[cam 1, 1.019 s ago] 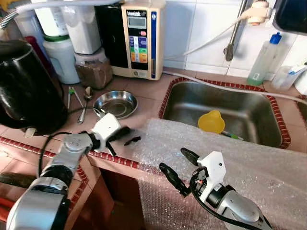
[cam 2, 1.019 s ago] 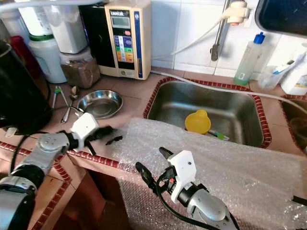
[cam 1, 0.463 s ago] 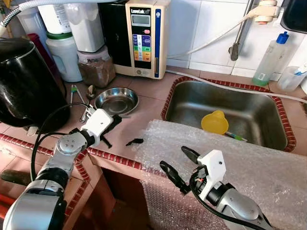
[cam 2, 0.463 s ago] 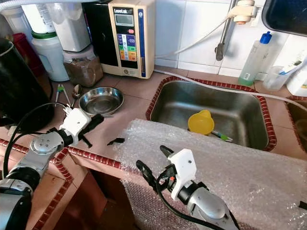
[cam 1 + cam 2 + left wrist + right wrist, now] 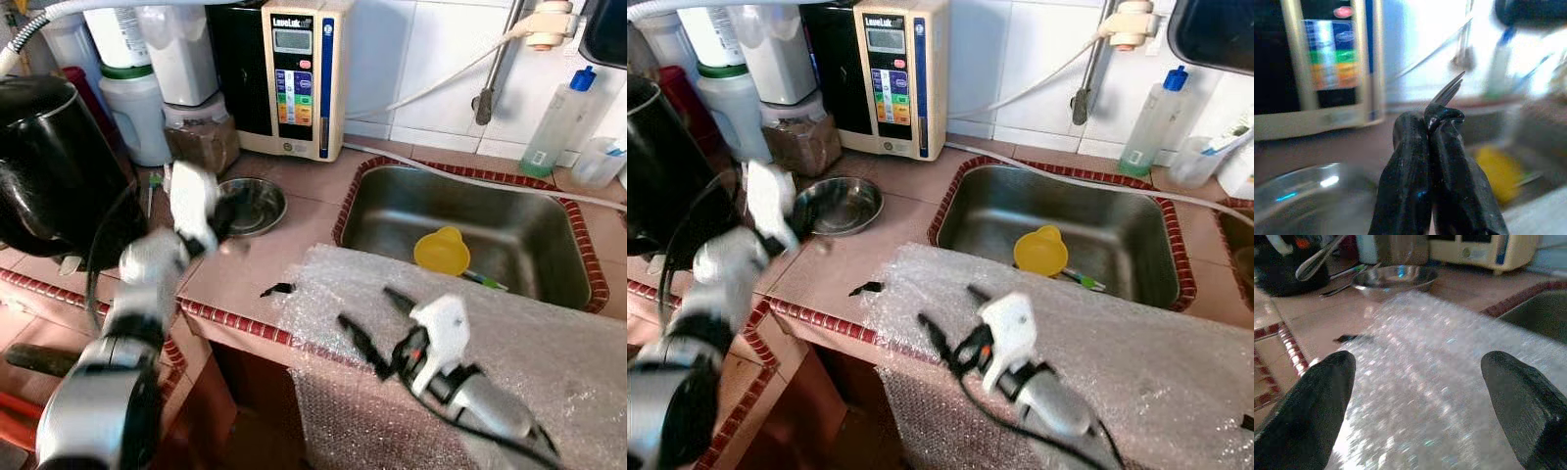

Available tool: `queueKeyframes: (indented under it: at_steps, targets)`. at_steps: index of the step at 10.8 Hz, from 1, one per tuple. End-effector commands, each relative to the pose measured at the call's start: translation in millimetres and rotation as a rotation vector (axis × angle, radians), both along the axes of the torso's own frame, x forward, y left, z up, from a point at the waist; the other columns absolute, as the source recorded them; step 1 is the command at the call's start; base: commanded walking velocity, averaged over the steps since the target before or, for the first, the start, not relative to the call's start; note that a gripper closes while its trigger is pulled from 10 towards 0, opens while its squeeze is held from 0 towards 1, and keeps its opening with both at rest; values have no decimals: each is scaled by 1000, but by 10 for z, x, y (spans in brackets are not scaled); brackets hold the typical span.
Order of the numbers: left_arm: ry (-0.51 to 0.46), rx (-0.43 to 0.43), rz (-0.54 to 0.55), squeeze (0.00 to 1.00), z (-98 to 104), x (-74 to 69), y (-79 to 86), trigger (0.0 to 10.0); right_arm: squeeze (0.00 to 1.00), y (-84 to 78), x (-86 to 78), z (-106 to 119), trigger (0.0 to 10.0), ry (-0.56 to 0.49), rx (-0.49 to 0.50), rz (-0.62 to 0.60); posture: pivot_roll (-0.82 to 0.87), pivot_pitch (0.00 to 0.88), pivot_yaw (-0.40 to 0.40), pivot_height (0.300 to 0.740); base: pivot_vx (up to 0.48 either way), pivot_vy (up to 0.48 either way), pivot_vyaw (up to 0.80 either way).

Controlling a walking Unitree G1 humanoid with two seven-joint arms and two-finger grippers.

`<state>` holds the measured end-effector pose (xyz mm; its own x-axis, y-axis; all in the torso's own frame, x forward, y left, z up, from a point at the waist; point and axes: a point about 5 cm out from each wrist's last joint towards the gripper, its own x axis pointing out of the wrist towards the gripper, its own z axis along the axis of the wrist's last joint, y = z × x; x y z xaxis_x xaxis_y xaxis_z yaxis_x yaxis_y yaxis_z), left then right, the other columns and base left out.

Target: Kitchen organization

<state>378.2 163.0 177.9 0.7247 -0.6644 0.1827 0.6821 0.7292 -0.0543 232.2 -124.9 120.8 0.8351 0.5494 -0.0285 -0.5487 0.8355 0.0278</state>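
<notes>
My left gripper (image 5: 1431, 116) is shut on a metal fork, whose tines (image 5: 1448, 88) stick out past the fingertips. The same gripper (image 5: 221, 210) is blurred and raised above the counter, at the near left rim of a steel bowl (image 5: 253, 201). Lower down, my right gripper (image 5: 365, 306) hangs open over the front edge of a bubble-wrap sheet (image 5: 519, 328), with nothing between its fingers (image 5: 1312, 401). A small black scrap (image 5: 277, 290) lies on the tiles beside the wrap. A yellow cup (image 5: 441, 252) sits in the steel sink (image 5: 392, 211).
A black kettle (image 5: 49, 166) stands at the left. Jars (image 5: 132, 108) and a cream water machine (image 5: 294, 78) line the back wall. Loose cutlery (image 5: 152, 186) lies left of the bowl. A clear bottle (image 5: 556, 122) stands behind the sink. The counter has a red-tiled front edge (image 5: 225, 318).
My left arm has swung up and back from the counter's front edge toward the bowl, and is now blurred. The right gripper has shifted slightly right over the wrap.
</notes>
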Motion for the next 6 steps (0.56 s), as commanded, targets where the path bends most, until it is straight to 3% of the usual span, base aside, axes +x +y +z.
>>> queueKeyframes:
  at_steps: [1, 4, 6]
  targets:
    - [40, -75, -95, 0, 41, -5, -99, 0, 0, -40, 40, 53, 10000, -33, -6, -31, -10, 0, 44, 740, 0, 0, 0]
    - [128, -317, -315, 0, 176, -71, -507, 0, 0, -48, 54, 82, 10000, -53, -17, -43, -20, 0, 49, 740, 0, 0, 0]
    - [193, -409, -400, 0, 167, -130, -740, 0, 0, -28, 54, 126, 10000, -64, -16, 11, -34, 0, 51, 740, 0, 0, 0]
